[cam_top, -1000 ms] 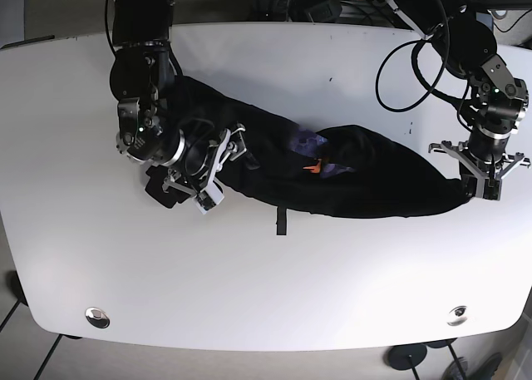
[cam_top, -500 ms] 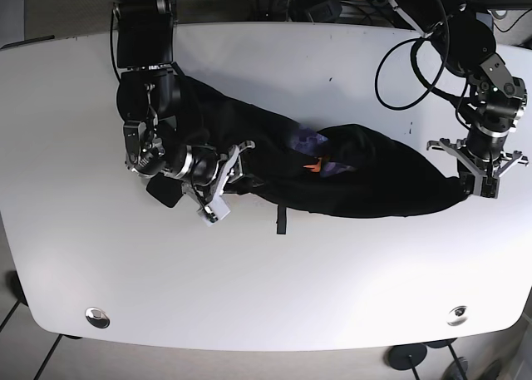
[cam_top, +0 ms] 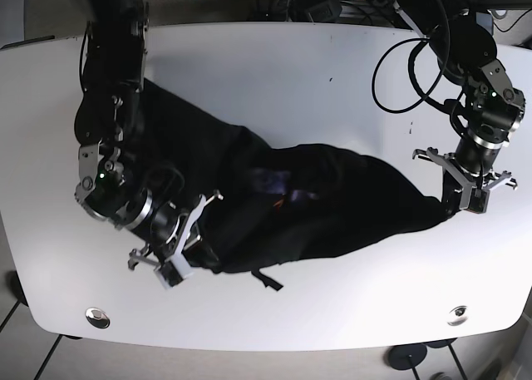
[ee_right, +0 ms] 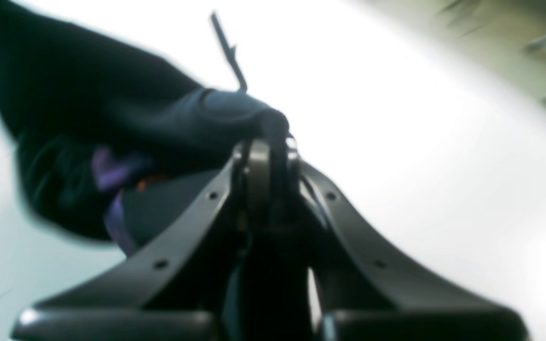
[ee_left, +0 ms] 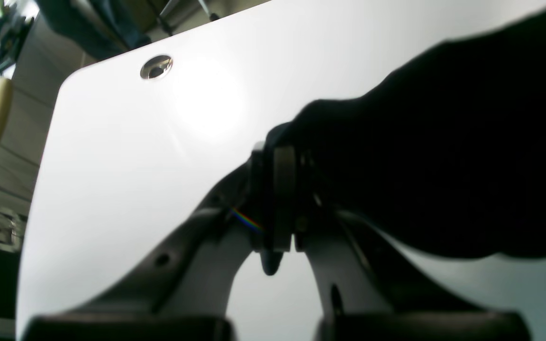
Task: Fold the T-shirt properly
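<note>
The black T-shirt (cam_top: pixel 332 205) is held up bunched in a long band above the white table (cam_top: pixel 291 81), with a purple and orange print (cam_top: pixel 287 193) showing near its middle. In the base view my right gripper (cam_top: pixel 179 255), at the front left, is shut on the shirt's left end. My left gripper (cam_top: pixel 461 204), at the right, is shut on its right end. The left wrist view has the fingers (ee_left: pixel 282 189) pinched on dark cloth (ee_left: pixel 443 151). In the right wrist view the gripper (ee_right: pixel 266 142) clamps a fold of the shirt (ee_right: pixel 88 94).
A thin black strip (cam_top: pixel 268 280) trails from the shirt's front edge. Metal grommets sit at the front corners (cam_top: pixel 98 317) (cam_top: pixel 457 315). Cables (cam_top: pixel 399 72) loop over the table's back right. The table's front edge is near my right gripper.
My right gripper has swung toward the front left, dragging the shirt's left end with it. My left gripper has shifted slightly left and forward, still holding the right end.
</note>
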`<state>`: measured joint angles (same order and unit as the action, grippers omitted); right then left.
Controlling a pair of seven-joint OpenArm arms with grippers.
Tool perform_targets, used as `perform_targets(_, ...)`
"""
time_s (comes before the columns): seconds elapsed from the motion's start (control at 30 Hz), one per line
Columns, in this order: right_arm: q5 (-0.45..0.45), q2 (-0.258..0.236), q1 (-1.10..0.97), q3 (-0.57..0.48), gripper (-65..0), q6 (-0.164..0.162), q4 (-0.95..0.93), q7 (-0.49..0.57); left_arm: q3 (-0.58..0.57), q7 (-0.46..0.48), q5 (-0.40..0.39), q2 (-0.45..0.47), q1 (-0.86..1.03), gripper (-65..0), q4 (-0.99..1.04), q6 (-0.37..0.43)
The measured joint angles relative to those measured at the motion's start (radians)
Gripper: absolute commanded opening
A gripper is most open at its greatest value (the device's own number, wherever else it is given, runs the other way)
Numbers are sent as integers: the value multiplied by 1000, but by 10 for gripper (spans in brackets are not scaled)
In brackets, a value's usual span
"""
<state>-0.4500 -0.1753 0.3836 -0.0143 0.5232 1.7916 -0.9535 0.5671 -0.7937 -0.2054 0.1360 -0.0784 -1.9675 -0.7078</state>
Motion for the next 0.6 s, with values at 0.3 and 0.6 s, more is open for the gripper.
perform_targets(0.3, 31, 83, 520, -4, -631, 1, -402, -1, -5, -101, 1, 144, -380, -650, 97, 1)
perform_targets(0.6, 3, 134, 859, 23, -631, 1, -476, -5, -56, -112, 8, 400, -702, -650, 209, 11)
